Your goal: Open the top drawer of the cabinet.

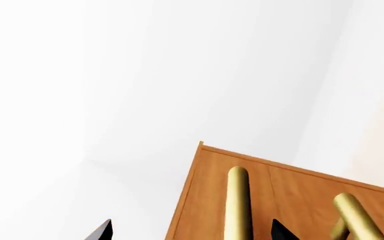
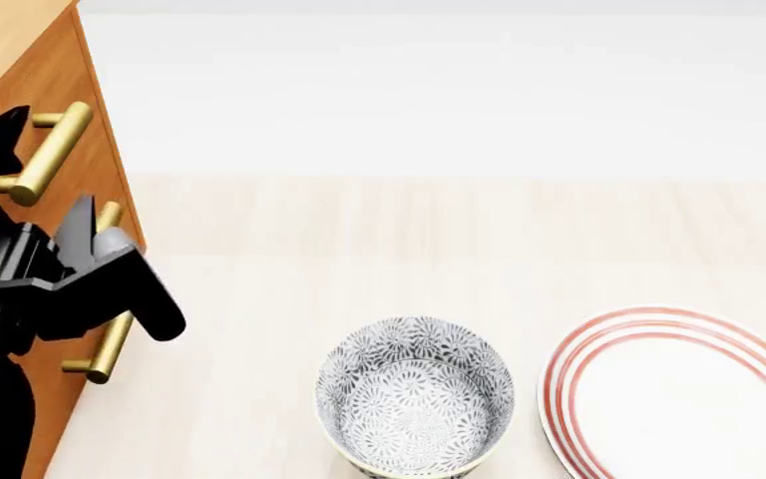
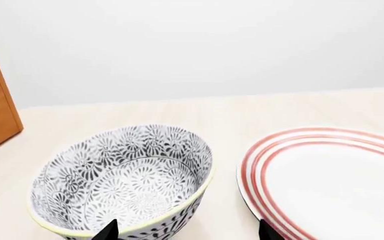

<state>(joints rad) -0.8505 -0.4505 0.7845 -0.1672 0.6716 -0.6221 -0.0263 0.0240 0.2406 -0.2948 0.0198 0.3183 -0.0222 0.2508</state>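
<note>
Nearest me on the pale wooden worktop (image 2: 356, 220) sit a grey patterned bowl (image 2: 417, 394) and, just beside it toward the right edge, a white plate with red rings (image 2: 682, 394). My right hand (image 3: 186, 231) hovers over them, fingers apart and holding nothing.

My left hand (image 1: 190, 231) is at the worktop's left edge, up against the front of the orange-brown cabinet (image 2: 84, 120). Its black fingers are spread either side of a brass bar handle (image 1: 237, 205), not yet clenched on it.

I judge this to be the top drawer (image 1: 212, 200) and its handle. The bar looks stiff and smooth, possibly slippery; I would grip it at mid-length and pull straight.

My left wrist camera shows the fingers straddling the bar. The head camera instead shows two more handles, one partly hidden behind my arm.
</note>
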